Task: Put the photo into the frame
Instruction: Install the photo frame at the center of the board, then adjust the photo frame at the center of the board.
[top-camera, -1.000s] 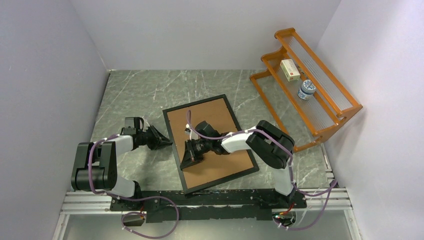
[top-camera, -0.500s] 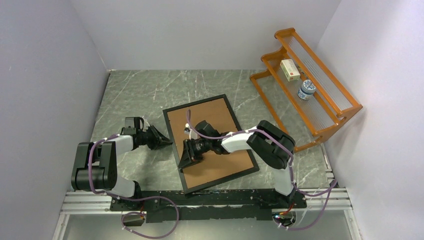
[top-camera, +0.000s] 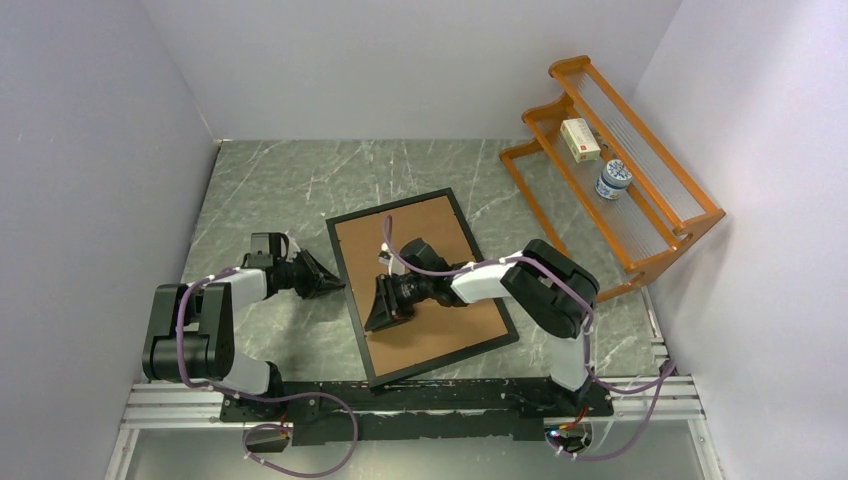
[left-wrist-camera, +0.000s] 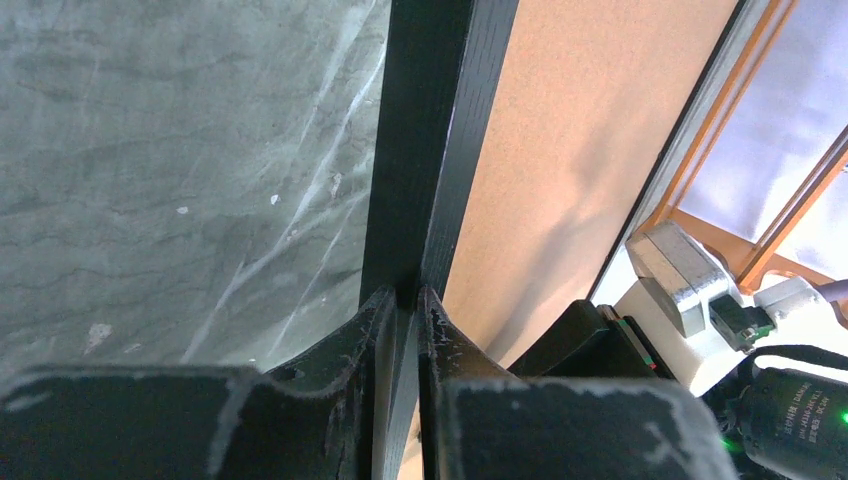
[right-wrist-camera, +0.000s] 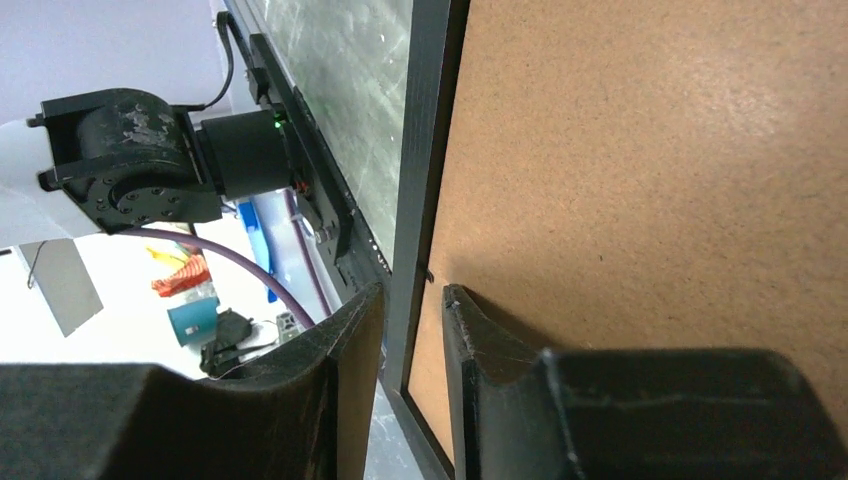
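Just opened: right gripper (right-wrist-camera: 410, 300), jaws now spread a little, one finger on each side of the black left rail of the frame (top-camera: 430, 235), squeezing nothing. Pressed nearly together a second ago, at the same spot. Pulled back a tiny bit toward the frame's right side too. Maybe done with the small dark tab (right-wrist-camera: 428, 272) on that rail, so likely ready for the next one, or to lift off.

No change at the left gripper (left-wrist-camera: 408, 300): just outside the frame's left rail, jaws nearly closed, tips resting against that rail, likely to stop the frame sliding.

Frame flat on the table (top-camera: 270, 190), brown back board (right-wrist-camera: 650, 150) facing up, same place as before. Orange rack (top-camera: 620, 170) well off past the frame's far right corner.

No photo to see anywhere. Maybe already under the brown back board, inside the frame; cannot tell from here.
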